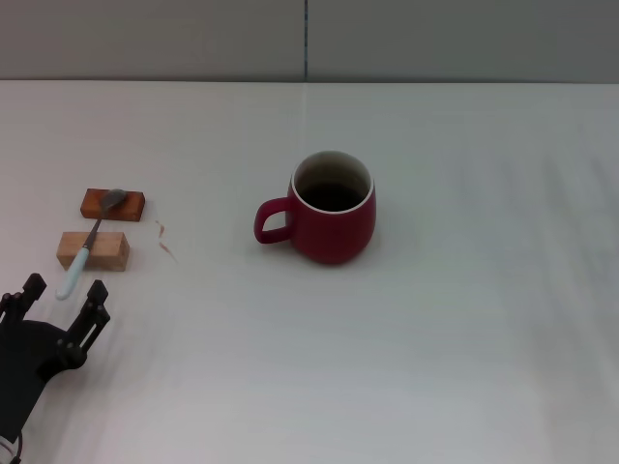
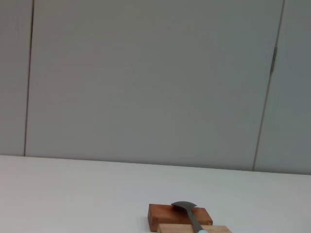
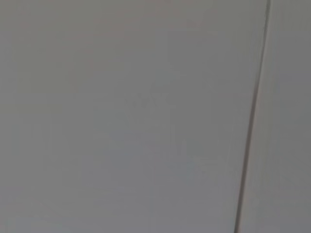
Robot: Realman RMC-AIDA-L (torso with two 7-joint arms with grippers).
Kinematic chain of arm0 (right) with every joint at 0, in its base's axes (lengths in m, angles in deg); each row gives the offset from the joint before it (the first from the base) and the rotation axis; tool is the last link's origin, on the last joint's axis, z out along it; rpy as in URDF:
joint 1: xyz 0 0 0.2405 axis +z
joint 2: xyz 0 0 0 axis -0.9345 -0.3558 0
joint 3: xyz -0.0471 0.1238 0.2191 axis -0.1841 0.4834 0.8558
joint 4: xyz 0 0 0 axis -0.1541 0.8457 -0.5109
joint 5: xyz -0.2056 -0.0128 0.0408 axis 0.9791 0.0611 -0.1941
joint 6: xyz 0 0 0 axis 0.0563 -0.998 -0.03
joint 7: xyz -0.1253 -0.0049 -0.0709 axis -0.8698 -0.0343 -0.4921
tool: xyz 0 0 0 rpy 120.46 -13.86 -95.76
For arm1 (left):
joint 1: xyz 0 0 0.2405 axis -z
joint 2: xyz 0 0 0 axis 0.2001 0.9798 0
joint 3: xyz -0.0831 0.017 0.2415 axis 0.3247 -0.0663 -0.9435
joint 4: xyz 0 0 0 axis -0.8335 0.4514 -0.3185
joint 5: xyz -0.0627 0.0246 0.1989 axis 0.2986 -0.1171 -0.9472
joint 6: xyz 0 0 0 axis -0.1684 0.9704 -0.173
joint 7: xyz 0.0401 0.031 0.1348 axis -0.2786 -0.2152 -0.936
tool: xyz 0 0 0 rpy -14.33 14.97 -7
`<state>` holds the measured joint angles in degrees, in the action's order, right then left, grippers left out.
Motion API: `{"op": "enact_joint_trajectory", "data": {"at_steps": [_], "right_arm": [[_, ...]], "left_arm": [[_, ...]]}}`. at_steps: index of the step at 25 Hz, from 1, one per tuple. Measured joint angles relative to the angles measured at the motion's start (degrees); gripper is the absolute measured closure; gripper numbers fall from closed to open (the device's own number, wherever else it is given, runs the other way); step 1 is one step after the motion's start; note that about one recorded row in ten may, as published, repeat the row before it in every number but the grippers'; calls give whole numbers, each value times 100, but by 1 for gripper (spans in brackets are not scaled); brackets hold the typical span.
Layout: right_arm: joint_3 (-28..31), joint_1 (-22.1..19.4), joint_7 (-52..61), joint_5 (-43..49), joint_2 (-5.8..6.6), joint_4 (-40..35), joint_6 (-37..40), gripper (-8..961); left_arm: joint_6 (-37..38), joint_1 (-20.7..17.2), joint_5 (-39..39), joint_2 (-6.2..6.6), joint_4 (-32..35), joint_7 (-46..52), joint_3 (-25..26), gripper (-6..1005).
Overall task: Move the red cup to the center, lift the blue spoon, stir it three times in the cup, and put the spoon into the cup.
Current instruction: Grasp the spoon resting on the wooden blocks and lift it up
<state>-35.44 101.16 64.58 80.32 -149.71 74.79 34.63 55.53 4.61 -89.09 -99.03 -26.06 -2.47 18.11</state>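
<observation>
Head view, left hand (image 1: 64, 292) open beside blue spoon (image 1: 89, 246), red cup (image 1: 331, 207) apparently unlabelled

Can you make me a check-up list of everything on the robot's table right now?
Surface: white table, looks clean apart from one small scrap.
Job's things: red cup stands upright near the middle, handle toward the robot's left. Blue spoon lies across two wooden blocks at the left.
Clutter: dark wooden block under the spoon's bowl, light wooden block under its handle; a tiny tan scrap beside them.
Grippers: left gripper open, just short of the spoon's handle end, not touching. Right gripper not in view.
Cables: a bit of cable by the left gripper's arm.
Surroundings: grey panelled wall behind the table.
</observation>
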Motion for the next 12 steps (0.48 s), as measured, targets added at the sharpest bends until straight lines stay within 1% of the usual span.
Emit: {"op": "enact_joint_trajectory", "data": {"at_steps": [12], "right_arm": [[1,-81,0,0,-18,24,87,258]], "left_arm": [[-302,79,0,-5,266,74,0,203]]}}
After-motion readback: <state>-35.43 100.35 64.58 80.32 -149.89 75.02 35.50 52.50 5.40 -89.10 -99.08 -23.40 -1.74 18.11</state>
